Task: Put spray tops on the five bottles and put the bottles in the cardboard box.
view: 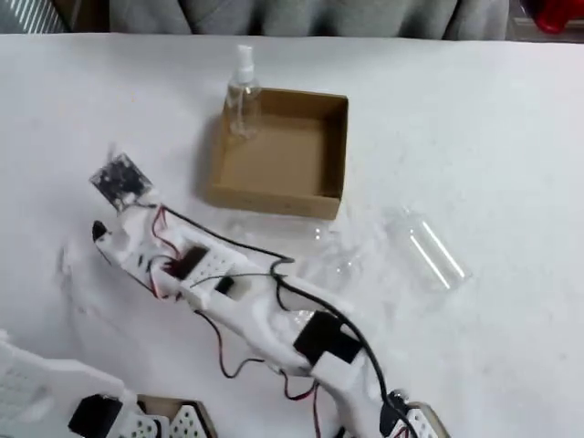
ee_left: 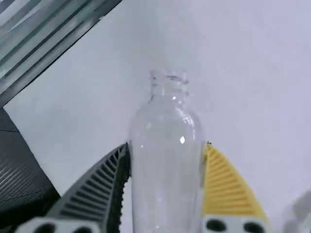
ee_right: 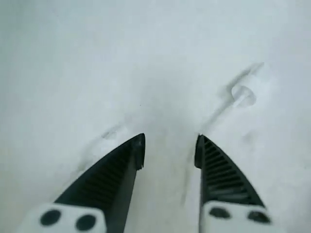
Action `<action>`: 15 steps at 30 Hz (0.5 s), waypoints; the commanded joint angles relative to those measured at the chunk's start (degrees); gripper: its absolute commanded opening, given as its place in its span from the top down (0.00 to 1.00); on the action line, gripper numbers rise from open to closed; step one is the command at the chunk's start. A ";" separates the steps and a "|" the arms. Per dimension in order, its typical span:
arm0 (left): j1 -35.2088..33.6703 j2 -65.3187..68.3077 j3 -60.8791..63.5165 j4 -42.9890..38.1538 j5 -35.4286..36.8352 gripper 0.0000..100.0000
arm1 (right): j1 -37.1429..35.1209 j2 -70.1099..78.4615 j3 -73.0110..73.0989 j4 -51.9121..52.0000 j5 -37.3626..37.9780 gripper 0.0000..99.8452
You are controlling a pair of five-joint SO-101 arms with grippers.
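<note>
Spanning the view: white table (view: 511,128) | box (view: 274,196) near its far edge | left fingers (ee_left: 228,184) clamped on bottle (ee_left: 165,160) | right fingers (ee_right: 218,170) apart above table.

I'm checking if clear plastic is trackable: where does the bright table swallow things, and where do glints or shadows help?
High view: the lying bottle nearly melts into the table; the capped bottle stands out against the cardboard box. Left wrist view: a glint and dark edges outline the held bottle in the left gripper. Right wrist view: a faint shadow marks the spray top.
</note>
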 commanded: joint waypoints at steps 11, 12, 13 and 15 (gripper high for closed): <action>-0.48 -1.19 -0.79 -1.32 -0.44 0.94 | -9.80 -6.20 -5.71 10.59 -7.74 0.83; -0.48 -1.19 -0.79 -1.23 -0.44 0.94 | -10.77 -6.20 -5.71 10.51 -7.82 0.83; -0.48 -1.19 -0.79 -1.23 -0.44 0.94 | -11.91 -6.20 -5.71 10.07 -8.62 0.83; -0.48 -1.19 -0.79 -1.14 -0.44 0.94 | -13.67 -6.02 -5.63 9.01 -11.34 0.83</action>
